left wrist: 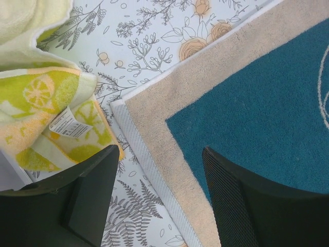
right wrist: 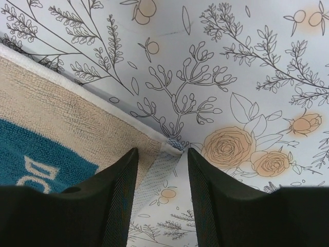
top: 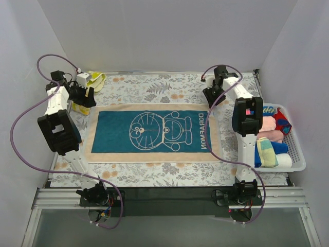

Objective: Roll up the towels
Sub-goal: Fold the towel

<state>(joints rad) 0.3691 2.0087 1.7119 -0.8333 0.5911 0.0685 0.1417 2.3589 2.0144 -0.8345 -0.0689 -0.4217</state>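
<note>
The tan-and-blue cartoon towel (top: 154,135) lies flat in the middle of the floral table covering (top: 154,85). My left gripper (top: 85,96) is open over the towel's far left corner; in the left wrist view the towel's edge (left wrist: 169,154) runs between the fingers (left wrist: 87,195), my left gripper (left wrist: 159,172) holding nothing. My right gripper (top: 212,98) is open at the far right corner; in the right wrist view that corner (right wrist: 172,145) lies between the jaws, my right gripper (right wrist: 162,159) not closed on it. A yellow patterned towel (top: 94,81) lies crumpled at the back left, also in the left wrist view (left wrist: 46,103).
A white slotted basket (top: 295,154) stands at the right edge, holding several rolled towels, among them pink (top: 270,123), red, blue and beige ones. White walls enclose the table on three sides. The small white block (top: 82,80) by the yellow towel is part of my left arm.
</note>
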